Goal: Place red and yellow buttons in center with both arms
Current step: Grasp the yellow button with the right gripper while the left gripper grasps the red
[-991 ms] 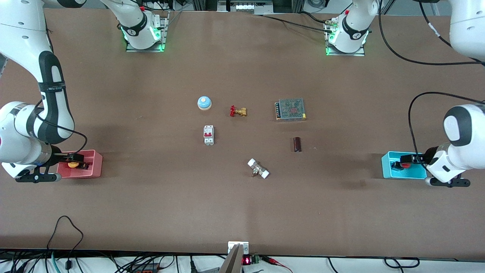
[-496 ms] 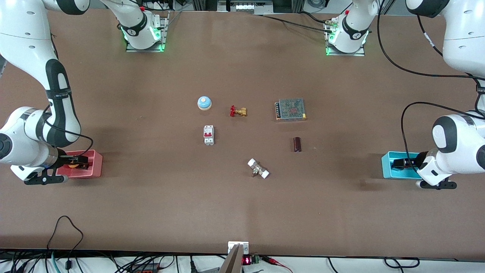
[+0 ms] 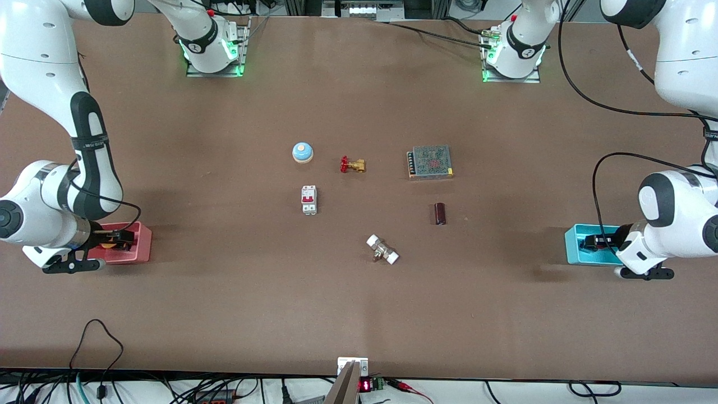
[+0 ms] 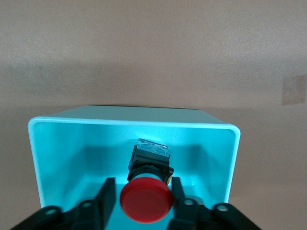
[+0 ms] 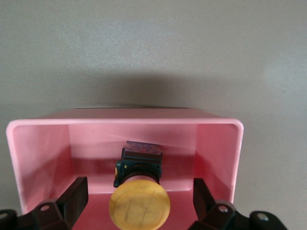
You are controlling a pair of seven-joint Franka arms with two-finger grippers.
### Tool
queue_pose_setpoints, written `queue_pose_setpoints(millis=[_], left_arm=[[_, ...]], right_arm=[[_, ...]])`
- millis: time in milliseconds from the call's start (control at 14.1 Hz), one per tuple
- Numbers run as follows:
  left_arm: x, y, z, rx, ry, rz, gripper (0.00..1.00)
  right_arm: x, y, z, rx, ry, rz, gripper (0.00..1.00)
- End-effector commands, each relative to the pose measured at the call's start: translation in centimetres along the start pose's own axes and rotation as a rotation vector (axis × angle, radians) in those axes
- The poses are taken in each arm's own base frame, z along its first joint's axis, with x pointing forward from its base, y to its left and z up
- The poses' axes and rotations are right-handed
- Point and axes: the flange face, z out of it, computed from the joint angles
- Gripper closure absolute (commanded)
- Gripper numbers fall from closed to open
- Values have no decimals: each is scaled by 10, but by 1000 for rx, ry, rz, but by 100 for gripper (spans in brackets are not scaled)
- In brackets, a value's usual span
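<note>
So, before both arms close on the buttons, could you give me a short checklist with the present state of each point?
1. Red button between left end effector fingers, inside the cyan bin: ok.
2. Left fingers close beside the red cap; contact: cannot tell.
3. Yellow button between right end effector fingers, inside the pink bin: ok.
4. Right fingers wide apart, not gripping yet: ok.
5. Free tabletop in the center, among breaker, valve and brown cylinder: ok.
6. Buttons upright enough to grip: cannot tell.
</note>
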Motion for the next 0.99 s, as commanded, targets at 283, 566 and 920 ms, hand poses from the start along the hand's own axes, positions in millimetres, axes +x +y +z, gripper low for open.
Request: queue_pose_setpoints(millis=[283,566,920], left_arm=[[3,2,-27,26,31,15,67],[-5,12,-90,40,79,32,67],[-22,58,-143,52,58,52,69]], right_arm=[[3,4,0,17,13,-10,45],[3,4,0,18,12,-10,67],[3,7,-13,19,21,-24,71]])
